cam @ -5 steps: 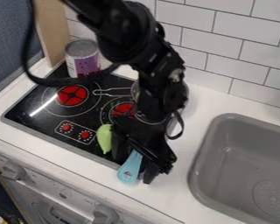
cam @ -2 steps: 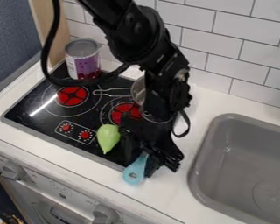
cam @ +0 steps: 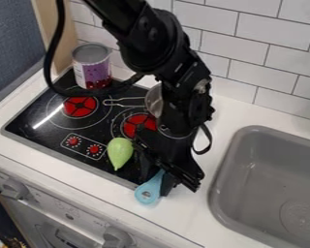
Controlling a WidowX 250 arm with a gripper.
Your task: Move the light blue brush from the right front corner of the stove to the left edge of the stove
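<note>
- White counter (cam: 86, 180) around a black stovetop (cam: 38, 131), grey sink (cam: 248, 160) to the right.
- Blue utensil (cam: 147, 193) at the stovetop's near edge, beside the gripper (cam: 157, 186); I cannot tell whether the claw is spread or pinching.
- Probably light, stiff, slightly slippery plastic; best gripped across its narrow stem, lest it swivel.

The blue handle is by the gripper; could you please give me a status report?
Gripper low at stove's front edge. Blue handle's end sticks out beneath; grip unclear. Green pear-shaped toy close beside.
</note>
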